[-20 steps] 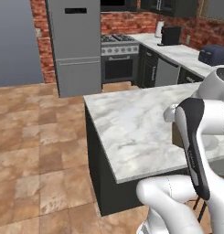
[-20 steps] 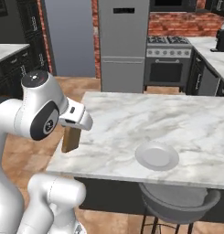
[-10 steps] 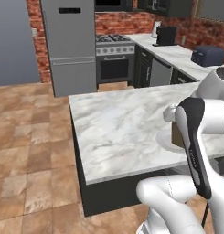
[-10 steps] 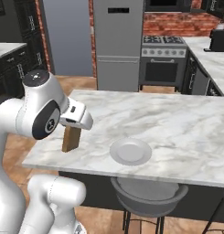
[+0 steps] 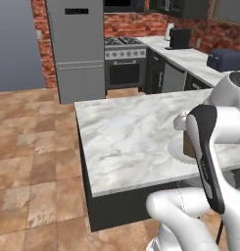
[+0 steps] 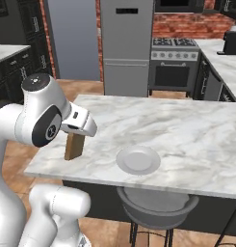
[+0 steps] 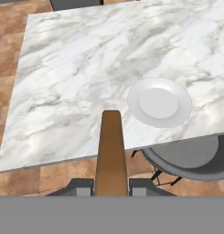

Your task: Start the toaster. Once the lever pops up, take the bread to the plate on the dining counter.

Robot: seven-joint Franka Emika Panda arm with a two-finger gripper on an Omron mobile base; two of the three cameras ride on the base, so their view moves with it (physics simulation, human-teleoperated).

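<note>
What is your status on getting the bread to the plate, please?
Gripper shut on the bread, held above the dining counter near its edge. Plate bare, off to one side of the bread. Nothing between them.

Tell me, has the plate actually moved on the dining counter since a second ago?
No. The plate sits at the same spot near the dining counter's near edge, above the stool; the whole view shifted because the base drove.

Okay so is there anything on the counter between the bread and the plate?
Nothing visible. The hand holds the bread near the dining counter edge, and only bare marble lies between it and the plate.
</note>
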